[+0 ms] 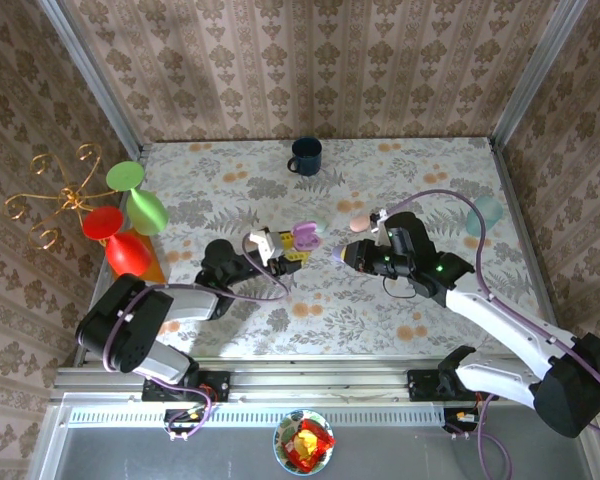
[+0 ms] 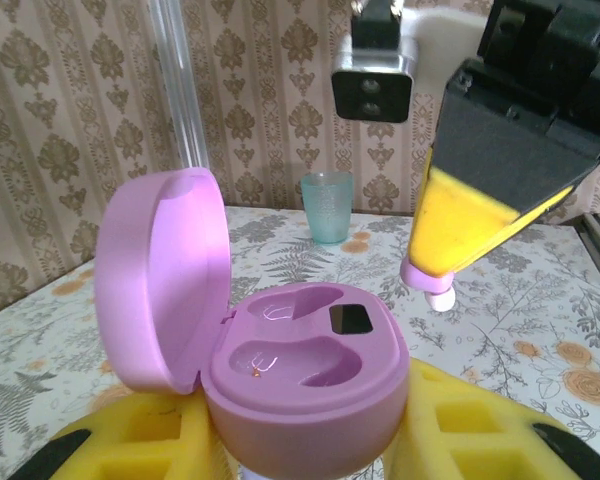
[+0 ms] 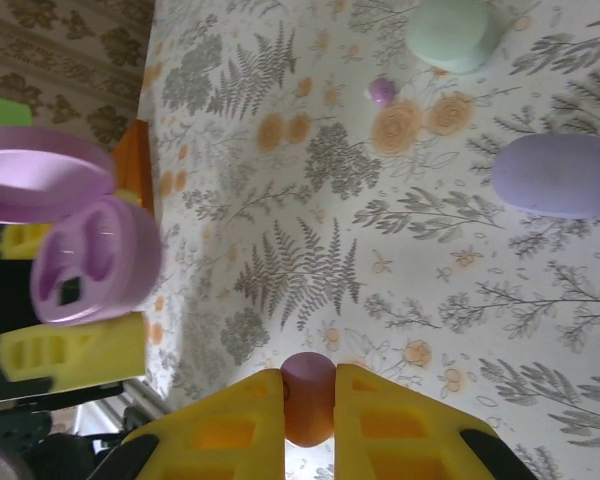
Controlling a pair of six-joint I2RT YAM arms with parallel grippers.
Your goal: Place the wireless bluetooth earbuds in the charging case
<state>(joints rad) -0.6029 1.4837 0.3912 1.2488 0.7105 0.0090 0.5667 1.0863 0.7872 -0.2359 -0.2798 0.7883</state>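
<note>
Leftmost, the left gripper [image 1: 286, 249] is clamped on the open pink charging case [image 2: 310, 380], its yellow fingers [image 2: 130, 440] pressed against the base on both sides. The lid [image 2: 160, 280] stands hinged up on the case's left, and two moulded wells face upward. Just to the right of the case, but apart from it, the right gripper [image 3: 309, 408] pinches a pink earbud [image 2: 432, 287] between its closed yellow fingers. The bud's pale tip pokes out below them, to the right of the wells and clear of the rim. Further right on the flowered table [image 3: 310, 230], a loose lilac earbud [image 3: 382, 90] lies near a closed green case [image 3: 450, 30] and a closed lilac case [image 3: 560, 175].
</note>
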